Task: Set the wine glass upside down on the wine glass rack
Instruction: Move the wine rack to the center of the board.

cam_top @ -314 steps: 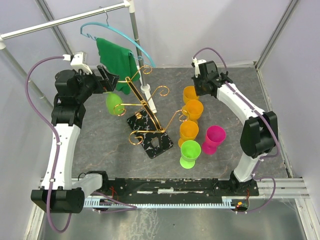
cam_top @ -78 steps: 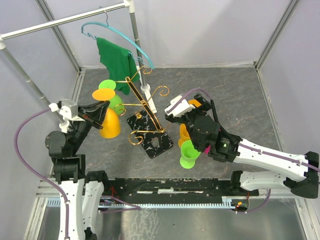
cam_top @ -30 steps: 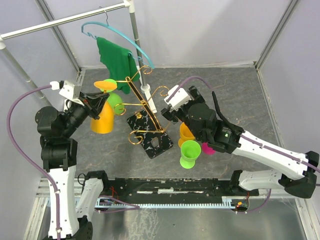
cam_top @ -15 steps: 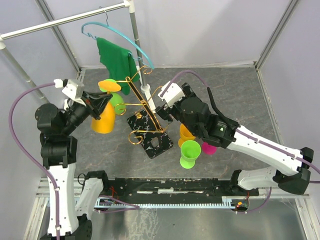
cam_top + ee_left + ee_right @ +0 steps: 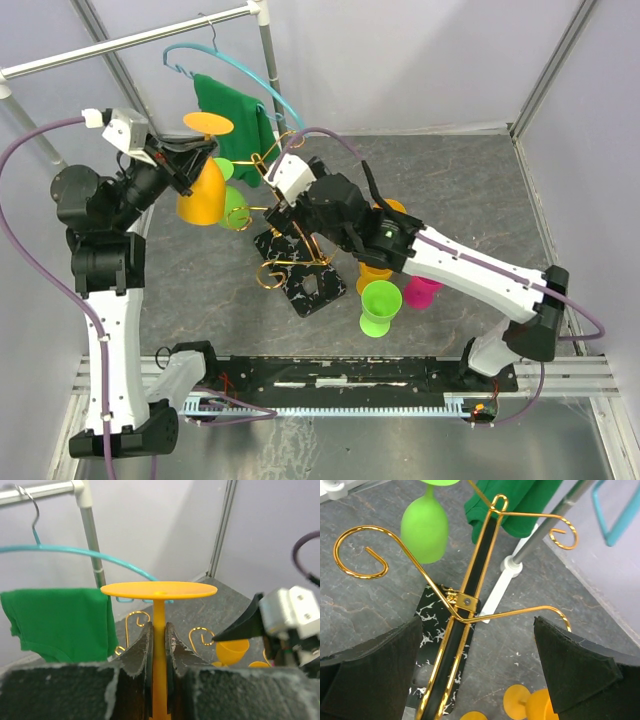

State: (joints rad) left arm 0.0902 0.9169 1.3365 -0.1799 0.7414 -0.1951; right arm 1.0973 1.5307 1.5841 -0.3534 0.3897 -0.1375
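Left gripper (image 5: 159, 636) pinched on slim stem of glossy orange wine glass (image 5: 203, 190), flat disc foot up, aloft left of gold scroll-armed rack (image 5: 470, 582). Right gripper (image 5: 477, 626) splayed wide near rack; contact unclear.

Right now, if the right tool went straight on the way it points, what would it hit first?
Probably the rack; its gold stem lies ahead of the open right tool, though depth is unclear.
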